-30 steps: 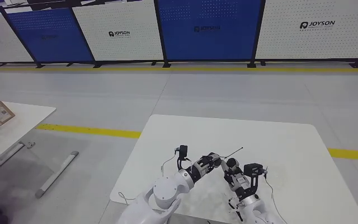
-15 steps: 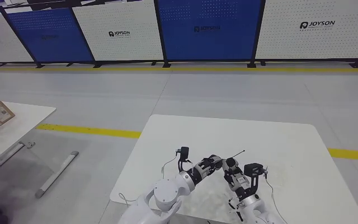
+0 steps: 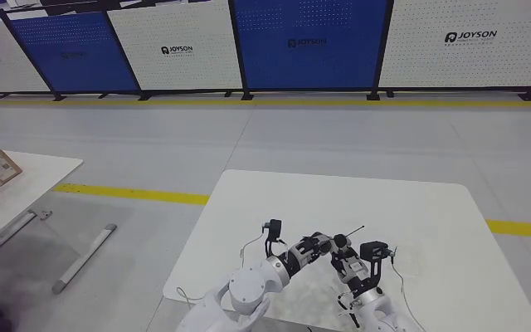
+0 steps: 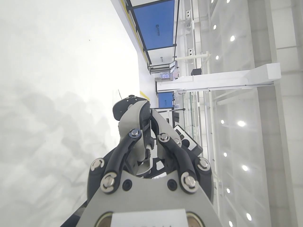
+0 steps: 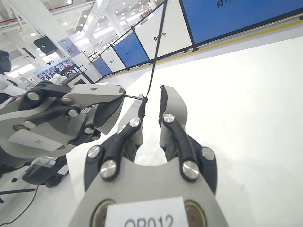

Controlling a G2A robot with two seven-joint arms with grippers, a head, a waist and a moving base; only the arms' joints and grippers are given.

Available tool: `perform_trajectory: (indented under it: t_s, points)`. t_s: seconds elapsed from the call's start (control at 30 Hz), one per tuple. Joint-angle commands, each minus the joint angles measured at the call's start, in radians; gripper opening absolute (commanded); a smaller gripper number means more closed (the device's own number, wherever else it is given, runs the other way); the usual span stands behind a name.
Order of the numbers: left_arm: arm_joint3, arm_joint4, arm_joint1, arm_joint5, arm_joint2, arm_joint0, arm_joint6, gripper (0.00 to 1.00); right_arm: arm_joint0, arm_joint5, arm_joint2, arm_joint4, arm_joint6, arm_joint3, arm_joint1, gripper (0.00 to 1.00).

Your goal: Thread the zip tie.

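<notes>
In the past second the left gripper [image 3: 321, 242] has edged closer to the right gripper [image 3: 338, 243]. The two now sit almost tip to tip above the table [image 3: 274, 199], and the free end of the zip tie [image 3: 354, 229] has swung slightly with them. The left gripper [image 5: 123, 96] is pinched narrow on a short stretch of the tie beside its head [image 5: 144, 99]. The head sits just at one fingertip of the right gripper [image 5: 152, 94], whose fingers stand apart, holding nothing. The long strap [image 5: 156, 53] runs away beyond both tips. No loop shows yet, so the threading itself likely lies ahead.
</notes>
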Motion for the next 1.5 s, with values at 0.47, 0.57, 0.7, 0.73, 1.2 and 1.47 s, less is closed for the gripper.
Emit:
perform_trajectory:
  t_s: [0.47,0.57,0.7,0.73,1.2,1.47]
  points:
    - [0.006,0.000,-0.001,-0.014,0.008,-0.001,0.012,0.00,0.002,-0.001,0.000,0.009,0.004,0.006,-0.001,0.00]
    - [0.005,-0.012,-0.002,-0.031,0.006,-0.001,0.011,0.00,0.001,-0.001,0.000,0.007,0.006,0.006,-0.001,0.00]
    - [0.007,-0.030,-0.003,-0.043,0.005,-0.001,0.008,0.00,0.000,-0.001,-0.002,0.009,0.004,0.008,-0.001,0.00]
    - [0.008,-0.028,-0.003,-0.046,0.005,-0.001,0.007,0.00,0.001,-0.001,-0.002,0.010,0.002,0.009,-0.001,0.00]
    - [0.006,-0.007,-0.003,-0.032,0.014,0.002,0.021,0.00,-0.008,-0.007,0.006,0.010,-0.003,-0.002,0.001,0.37]
    - [0.006,-0.002,-0.003,-0.028,0.014,-0.002,0.022,0.00,-0.020,-0.002,0.016,0.010,-0.005,-0.021,0.003,0.24]
